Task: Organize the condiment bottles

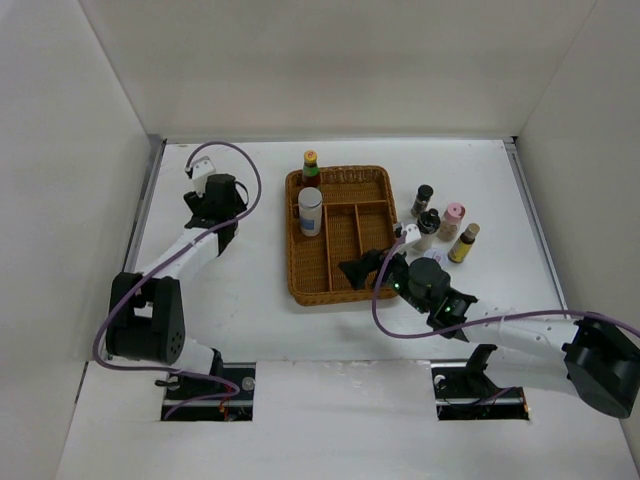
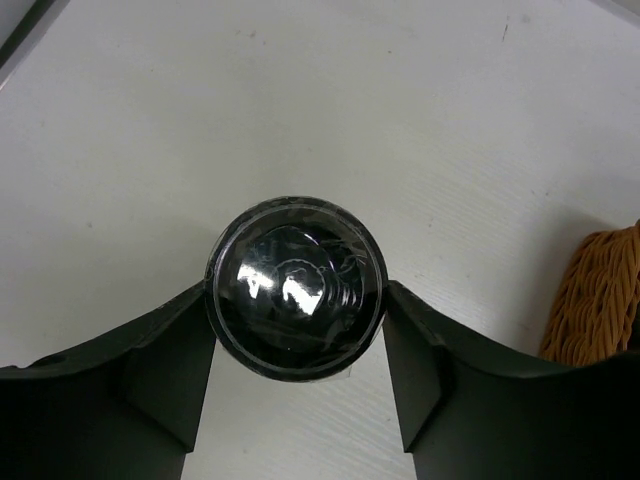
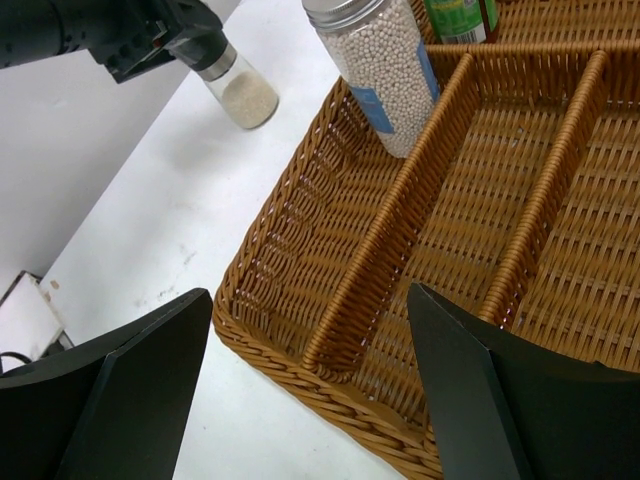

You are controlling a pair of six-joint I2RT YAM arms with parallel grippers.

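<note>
While most of the condiment bottles stand out on the surface, only two are inside the wicker tray, so we judge the job to be in its early part. The tray's left compartment holds a bead jar with a silver cap, and the back compartment behind it a green-labelled bottle with a yellow cap. The other compartments show bare wicker.

Our right pincer hangs released and empty over the tray's near half. Our left pincer is clenched on a shaker well to the left of the tray, with a finger pressed to each side of its cap.

Left to sort, just right of the tray, is a loose cluster: a black-capped bottle, a second dark-capped bottle, a pink-capped bottle and a tan-capped bottle. Something small and white beside them is half hidden by the right arm, so we leave it unnamed.

The shaker itself is small, upright and apparently standing on the surface. It has clear glass, a glossy round black cap and a low fill of pale powder.
</note>
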